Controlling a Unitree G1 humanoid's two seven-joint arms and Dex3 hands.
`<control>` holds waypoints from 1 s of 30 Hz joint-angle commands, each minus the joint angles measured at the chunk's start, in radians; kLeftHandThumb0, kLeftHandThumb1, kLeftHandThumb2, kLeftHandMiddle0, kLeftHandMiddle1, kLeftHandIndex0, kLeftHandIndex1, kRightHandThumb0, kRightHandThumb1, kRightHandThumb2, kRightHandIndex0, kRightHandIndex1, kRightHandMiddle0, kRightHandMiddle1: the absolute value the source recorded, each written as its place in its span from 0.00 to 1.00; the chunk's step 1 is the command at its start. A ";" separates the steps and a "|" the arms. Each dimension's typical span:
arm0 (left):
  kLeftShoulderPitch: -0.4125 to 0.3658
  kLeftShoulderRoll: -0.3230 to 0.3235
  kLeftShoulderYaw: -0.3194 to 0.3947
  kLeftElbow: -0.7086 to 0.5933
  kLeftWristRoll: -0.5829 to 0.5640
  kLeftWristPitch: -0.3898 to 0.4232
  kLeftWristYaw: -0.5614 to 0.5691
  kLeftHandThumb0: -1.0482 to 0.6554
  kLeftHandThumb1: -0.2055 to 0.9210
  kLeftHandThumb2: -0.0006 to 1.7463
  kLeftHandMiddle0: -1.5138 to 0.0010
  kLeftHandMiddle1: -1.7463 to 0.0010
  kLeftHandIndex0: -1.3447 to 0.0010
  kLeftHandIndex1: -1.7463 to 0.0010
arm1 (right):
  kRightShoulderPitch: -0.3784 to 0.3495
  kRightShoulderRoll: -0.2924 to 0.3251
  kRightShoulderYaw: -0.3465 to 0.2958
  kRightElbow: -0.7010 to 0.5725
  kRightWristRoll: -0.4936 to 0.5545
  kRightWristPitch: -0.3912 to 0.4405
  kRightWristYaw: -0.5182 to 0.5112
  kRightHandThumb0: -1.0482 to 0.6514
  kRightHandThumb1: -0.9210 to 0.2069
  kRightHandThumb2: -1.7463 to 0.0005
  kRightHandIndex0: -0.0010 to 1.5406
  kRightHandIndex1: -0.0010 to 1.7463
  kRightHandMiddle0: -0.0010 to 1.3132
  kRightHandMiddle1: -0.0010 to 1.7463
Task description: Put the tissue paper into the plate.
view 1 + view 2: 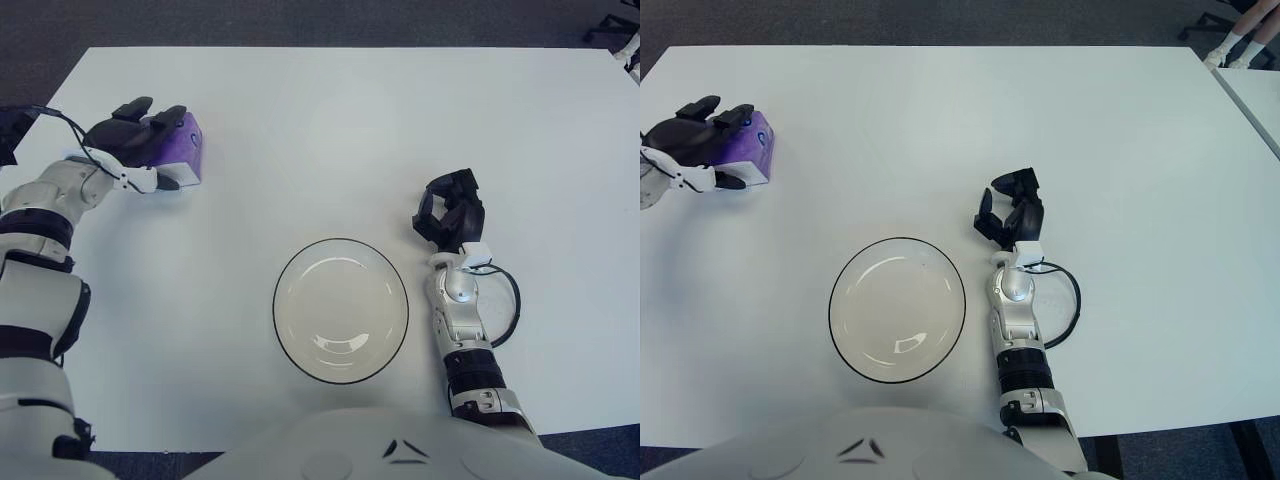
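Note:
The tissue paper is a small purple pack with a white edge, lying at the table's far left. My left hand is down over its left part. The fingers stretch across the top and the thumb lies along the near side, and they are not closed around the pack. The plate, white with a dark rim and nothing in it, stands near the table's front at the middle. My right hand shows just right of the plate with its fingers curled, holding nothing.
A black cable loops beside my right forearm. The white table ends in dark carpet at the back and on the left, and against another white table on the right.

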 commanded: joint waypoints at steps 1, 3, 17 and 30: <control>-0.026 -0.009 -0.009 0.020 -0.014 0.008 -0.046 0.00 0.86 0.18 1.00 1.00 1.00 1.00 | 0.146 0.046 -0.024 0.109 0.026 0.036 -0.012 0.38 0.32 0.42 0.43 0.96 0.32 1.00; -0.037 -0.028 -0.011 0.034 -0.019 0.027 -0.078 0.00 0.86 0.18 1.00 1.00 1.00 1.00 | 0.147 0.046 -0.023 0.108 0.023 0.035 -0.013 0.38 0.32 0.42 0.43 0.96 0.32 1.00; -0.052 -0.136 -0.007 0.116 -0.067 0.114 -0.103 0.00 0.80 0.18 1.00 1.00 1.00 1.00 | 0.149 0.048 -0.022 0.110 0.014 0.026 -0.028 0.37 0.33 0.41 0.44 0.96 0.33 1.00; -0.054 -0.173 -0.027 0.121 -0.105 0.130 -0.199 0.00 0.82 0.20 1.00 1.00 1.00 1.00 | 0.155 0.046 -0.022 0.101 0.015 0.031 -0.039 0.38 0.31 0.43 0.44 0.96 0.32 1.00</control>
